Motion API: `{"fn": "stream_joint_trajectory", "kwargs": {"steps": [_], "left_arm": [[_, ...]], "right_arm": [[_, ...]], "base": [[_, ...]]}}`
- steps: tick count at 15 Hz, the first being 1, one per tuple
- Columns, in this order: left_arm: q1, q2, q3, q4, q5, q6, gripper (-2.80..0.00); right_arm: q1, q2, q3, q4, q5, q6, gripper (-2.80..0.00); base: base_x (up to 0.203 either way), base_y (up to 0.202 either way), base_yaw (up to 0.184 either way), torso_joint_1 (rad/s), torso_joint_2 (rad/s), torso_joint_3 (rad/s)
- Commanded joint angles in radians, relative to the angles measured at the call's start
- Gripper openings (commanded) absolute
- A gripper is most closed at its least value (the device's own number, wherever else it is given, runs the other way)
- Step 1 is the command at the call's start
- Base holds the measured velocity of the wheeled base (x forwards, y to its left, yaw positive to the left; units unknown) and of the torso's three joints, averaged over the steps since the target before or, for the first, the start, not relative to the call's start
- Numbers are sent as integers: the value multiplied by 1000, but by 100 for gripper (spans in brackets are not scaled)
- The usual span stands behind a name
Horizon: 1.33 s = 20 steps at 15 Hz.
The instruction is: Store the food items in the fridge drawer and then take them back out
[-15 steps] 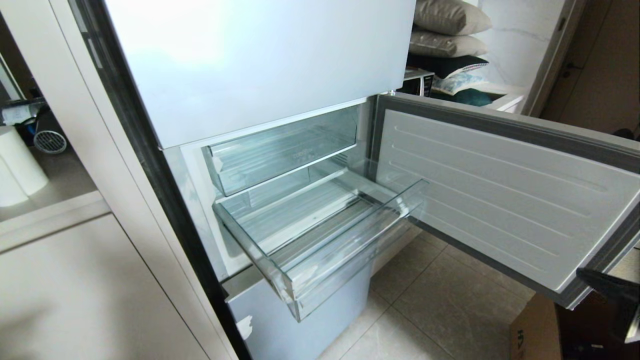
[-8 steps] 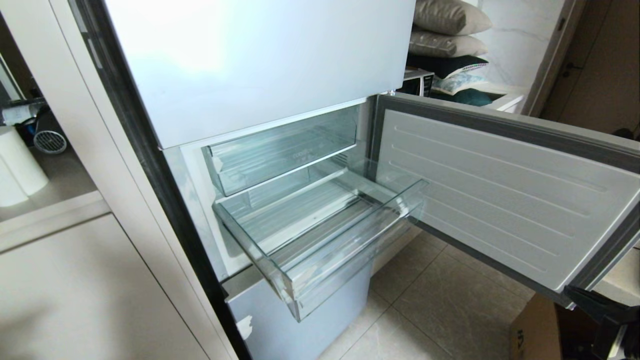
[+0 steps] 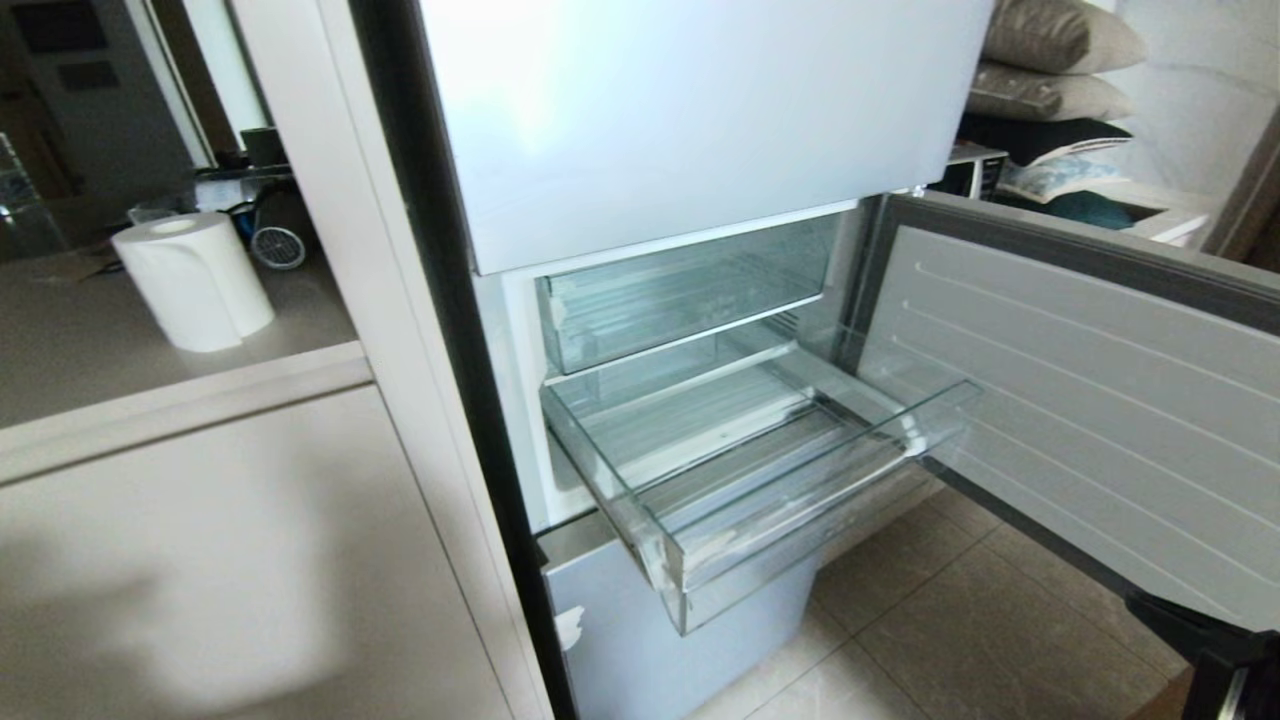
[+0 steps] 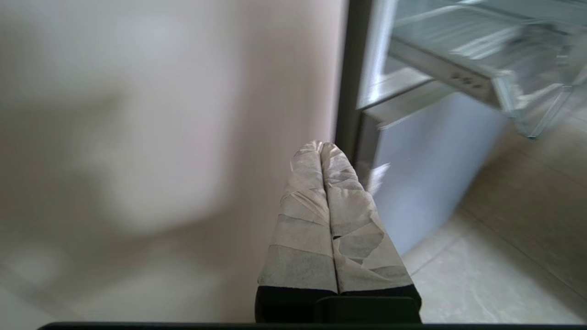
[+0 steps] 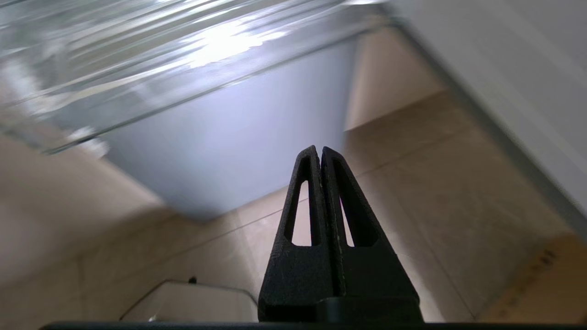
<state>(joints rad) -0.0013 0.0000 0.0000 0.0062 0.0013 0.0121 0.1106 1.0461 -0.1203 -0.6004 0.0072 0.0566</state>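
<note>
The fridge [image 3: 700, 110] has its middle door [image 3: 1080, 400] swung open to the right. The fridge drawer [image 3: 790, 540] is pulled out, and nothing lies on its ribbed bottom. No food items show in any view. My right gripper [image 5: 318, 149] is shut on nothing, low over the tiled floor, below the fridge drawer [image 5: 160, 59] and facing the bottom door panel [image 5: 229, 151]. Only a black part of the right arm [image 3: 1215, 650] shows in the head view's corner. My left gripper [image 4: 321, 145], with taped fingers, is shut and empty beside the cabinet side, left of the fridge.
A shallower clear drawer [image 3: 690, 300] sits pushed in above the pulled-out one. A paper towel roll [image 3: 190, 280] stands on the counter [image 3: 150, 400] to the left. Pillows [image 3: 1050, 50] are stacked behind the open door. A cardboard box [image 5: 541, 284] stands on the floor near the right arm.
The whole head picture has shifted right, so the camera has turned left; the counter and paper towel roll show more. The black right arm part sits lower in the corner.
</note>
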Motion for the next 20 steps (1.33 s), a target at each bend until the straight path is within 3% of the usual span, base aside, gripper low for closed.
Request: {"fn": "stream_joint_trajectory", "kwargs": {"steps": [1,5,9,12,20], "left_arm": [[0,1,0,0,0,0,-280],[0,1,0,0,0,0,-280],[0,2,0,0,0,0,-280],[0,0,0,0,0,0,-280],[0,2,0,0,0,0,-280]], "right_arm": [[-9,52,17,-4,0,0,-280],[-29,236,39,-5,7,-1,-280],[-23,424,-21,-11,195,2,-280],[-21,583,-126,-12,276,3,-280],[29,879,-418,-72,298,-1,-280]], "base": [[0,-7,168,0,9,-3],[0,-6,121,3,0,5],[0,0,0,0,0,0],[0,0,0,0,0,0],[0,0,0,0,0,0]]}}
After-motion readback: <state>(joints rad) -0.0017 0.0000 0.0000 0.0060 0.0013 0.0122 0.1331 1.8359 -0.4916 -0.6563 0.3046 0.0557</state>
